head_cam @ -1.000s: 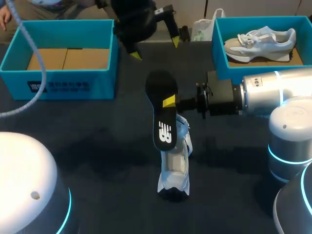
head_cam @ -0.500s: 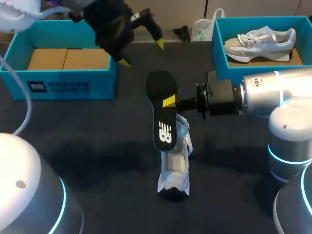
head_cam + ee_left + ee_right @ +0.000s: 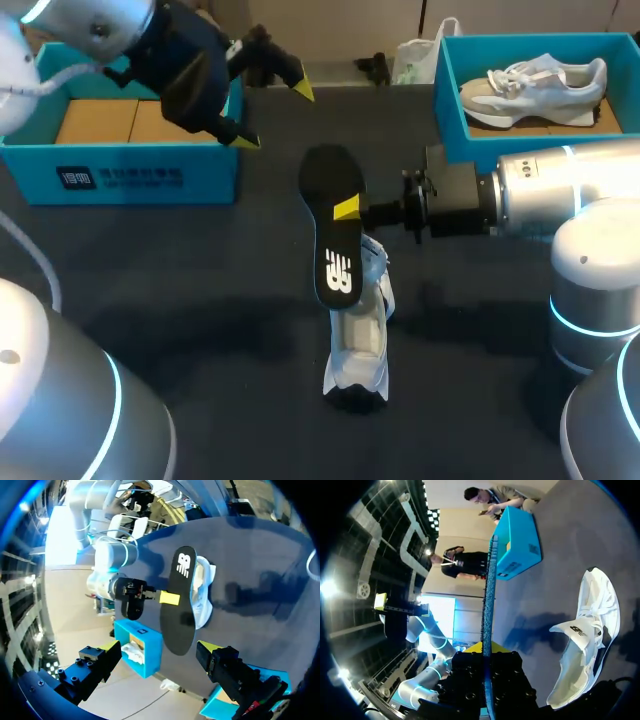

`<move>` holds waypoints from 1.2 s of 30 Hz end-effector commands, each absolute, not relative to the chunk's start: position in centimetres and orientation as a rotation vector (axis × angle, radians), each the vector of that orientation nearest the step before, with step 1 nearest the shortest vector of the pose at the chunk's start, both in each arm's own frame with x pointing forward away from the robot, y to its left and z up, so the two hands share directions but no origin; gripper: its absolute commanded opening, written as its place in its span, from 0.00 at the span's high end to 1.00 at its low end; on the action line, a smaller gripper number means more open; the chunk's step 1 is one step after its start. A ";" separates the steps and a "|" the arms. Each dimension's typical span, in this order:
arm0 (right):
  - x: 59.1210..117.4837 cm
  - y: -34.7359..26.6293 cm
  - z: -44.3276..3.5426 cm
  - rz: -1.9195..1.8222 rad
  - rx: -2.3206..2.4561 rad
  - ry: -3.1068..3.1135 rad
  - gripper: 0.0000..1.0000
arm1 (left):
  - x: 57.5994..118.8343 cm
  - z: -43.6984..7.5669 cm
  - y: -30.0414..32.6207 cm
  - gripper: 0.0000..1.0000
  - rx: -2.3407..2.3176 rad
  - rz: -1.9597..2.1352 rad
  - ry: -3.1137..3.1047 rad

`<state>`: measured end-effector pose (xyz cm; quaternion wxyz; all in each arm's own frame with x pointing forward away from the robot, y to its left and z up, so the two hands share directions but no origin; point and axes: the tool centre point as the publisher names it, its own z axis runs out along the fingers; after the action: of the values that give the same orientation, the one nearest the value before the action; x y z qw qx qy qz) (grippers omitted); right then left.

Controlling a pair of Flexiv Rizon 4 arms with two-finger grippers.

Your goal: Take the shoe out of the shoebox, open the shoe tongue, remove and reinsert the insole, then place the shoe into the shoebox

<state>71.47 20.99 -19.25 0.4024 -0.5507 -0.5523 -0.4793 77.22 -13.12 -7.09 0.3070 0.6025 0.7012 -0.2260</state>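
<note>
Black insole (image 3: 333, 225) is clamped at its middle by the right gripper (image 3: 347, 208), one yellow-tipped finger on the upper face and the other behind it, with the jaws closed to the insole's thickness. The right wrist view shows the insole edge-on between the fingers. It is held over the middle of the worktop (image 3: 200, 280), with its printed end over the white shoe (image 3: 360, 335). Whether that end touches the shoe cannot be told.

The shoe lies on the worktop between the centre and the near edge, lengthwise toward that edge, with its opening upward. In the right wrist view its tongue stands away from the opening.

The left gripper (image 3: 272, 114) hangs above the worktop just beside the right end of the left shoebox (image 3: 120, 170), which sits at the far left corner. Its fingers are spread wide and hold nothing.

The right shoebox (image 3: 450, 120) stands at the far right corner and contains a second shoe (image 3: 530, 85).
</note>
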 end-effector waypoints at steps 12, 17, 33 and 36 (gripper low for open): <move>71.4 21.1 -19.3 -1.212 -1.395 -1.396 1.00 | 78.1 -11.0 -10.3 0.00 1.337 -0.901 1.542; 71.4 21.1 -19.3 -1.212 -1.395 -1.396 1.00 | 77.9 -11.3 -9.8 0.00 1.317 -0.969 1.563; 71.4 21.1 -19.3 -1.212 -1.395 -1.396 1.00 | 78.4 -15.7 -9.6 0.00 1.211 -1.136 1.525; 71.4 21.1 -19.3 -1.212 -1.395 -1.396 1.00 | 78.2 -15.9 -9.4 0.00 1.196 -1.142 1.530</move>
<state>71.47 20.99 -19.25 0.4024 -0.5508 -0.5523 -0.4793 77.96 -9.50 -15.25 0.3941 0.5020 0.6397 -0.4283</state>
